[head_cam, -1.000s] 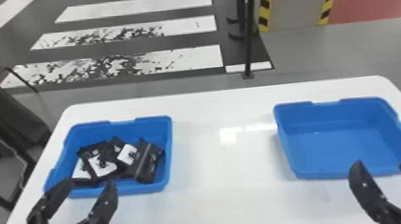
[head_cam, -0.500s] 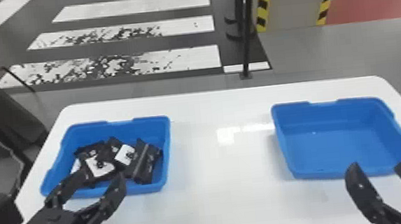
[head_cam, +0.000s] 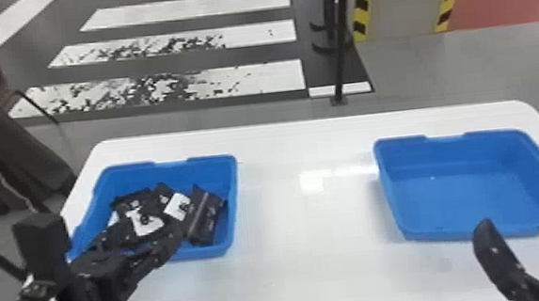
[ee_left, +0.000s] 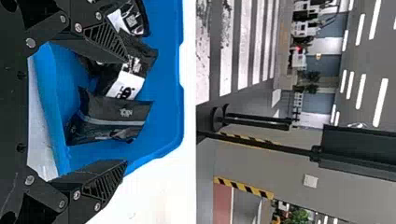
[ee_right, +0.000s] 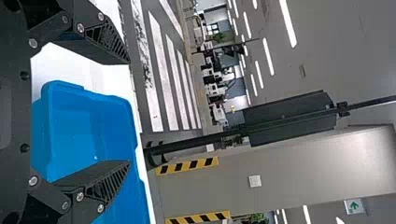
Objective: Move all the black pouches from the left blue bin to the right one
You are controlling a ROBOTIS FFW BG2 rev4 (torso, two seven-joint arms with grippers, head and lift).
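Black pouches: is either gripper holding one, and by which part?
Nothing is held. The left gripper is open at the left bin; the right gripper is open and empty too.

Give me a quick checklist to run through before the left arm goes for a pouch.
1. Left end effector open, nothing gripped: ok.
2. Black pouches within the left bin: ok, in an overlapping heap.
3. Left fingers clear of the left bin's rim: cannot tell. One crosses the near rim in the head view, but its height above it is unclear.
4. One pouch lying apart for an easy single grip: not ok, they overlap or crowd together.
5. Right bin upright on the table, ready to receive: ok.
6. Right end effector out of the left bin's way: ok, it is open by the right bin's near side.
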